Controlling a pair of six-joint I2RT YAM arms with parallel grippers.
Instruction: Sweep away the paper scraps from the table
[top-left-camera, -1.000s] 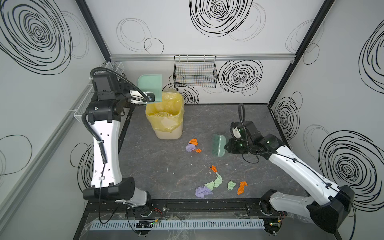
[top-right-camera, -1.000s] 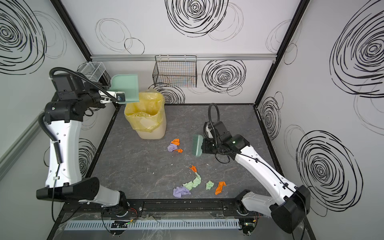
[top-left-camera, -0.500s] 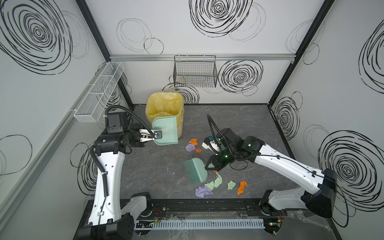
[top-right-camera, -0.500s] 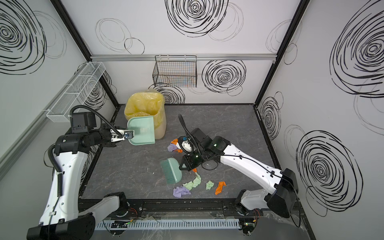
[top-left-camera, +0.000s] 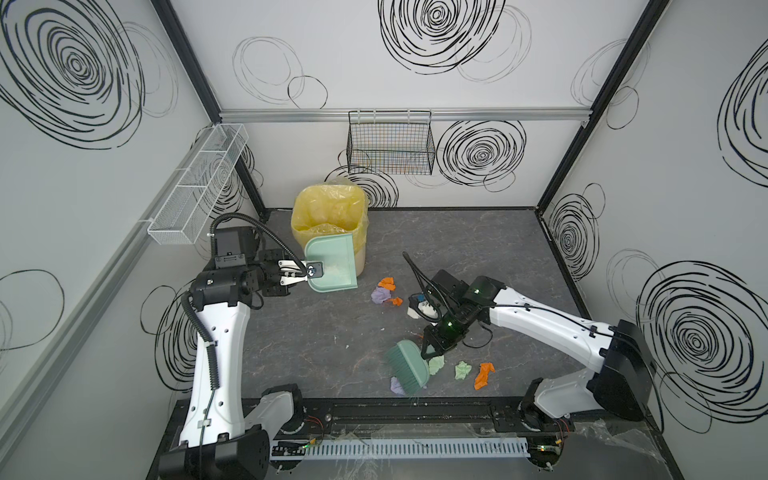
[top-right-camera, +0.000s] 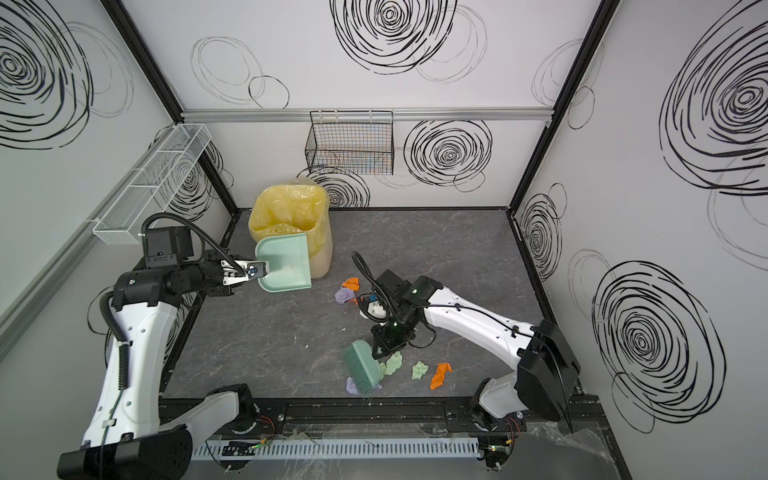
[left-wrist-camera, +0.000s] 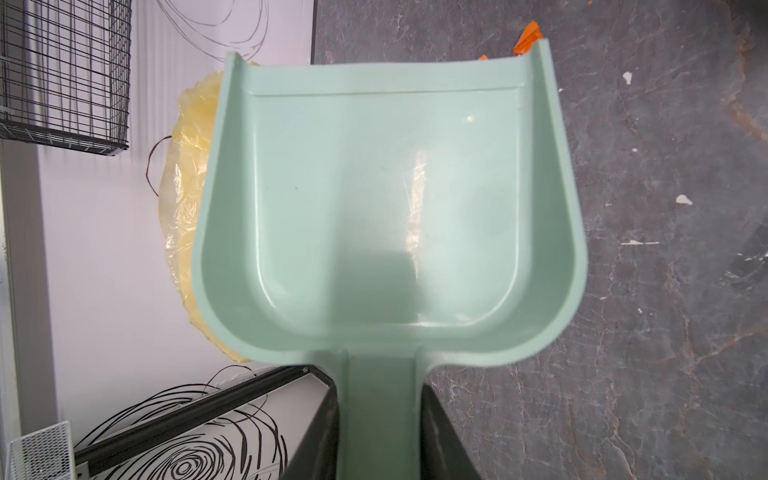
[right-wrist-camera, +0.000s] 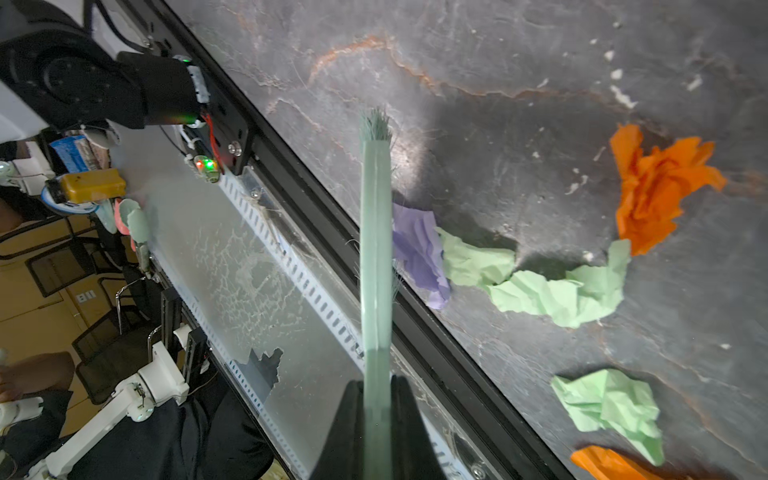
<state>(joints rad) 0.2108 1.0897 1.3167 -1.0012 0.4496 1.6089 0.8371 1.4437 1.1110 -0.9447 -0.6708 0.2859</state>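
Note:
Paper scraps lie in two groups on the dark table: orange and lilac ones mid-table, and lilac, green and orange ones by the front edge. My left gripper is shut on the handle of a teal dustpan, held above the table beside the bin; the pan looks empty. My right gripper is shut on a teal brush, whose bristles stand over the lilac scrap at the front edge, with green scraps just beyond.
A bin with a yellow liner stands at the back left, behind the dustpan and clear of it. A black wire basket hangs on the back wall and a white mesh shelf on the left wall. The black frame rail borders the front.
The left arm brought the dustpan down from above the bin to beside it. The right arm swung the brush from mid-table to the front scraps, then closer to the front edge.

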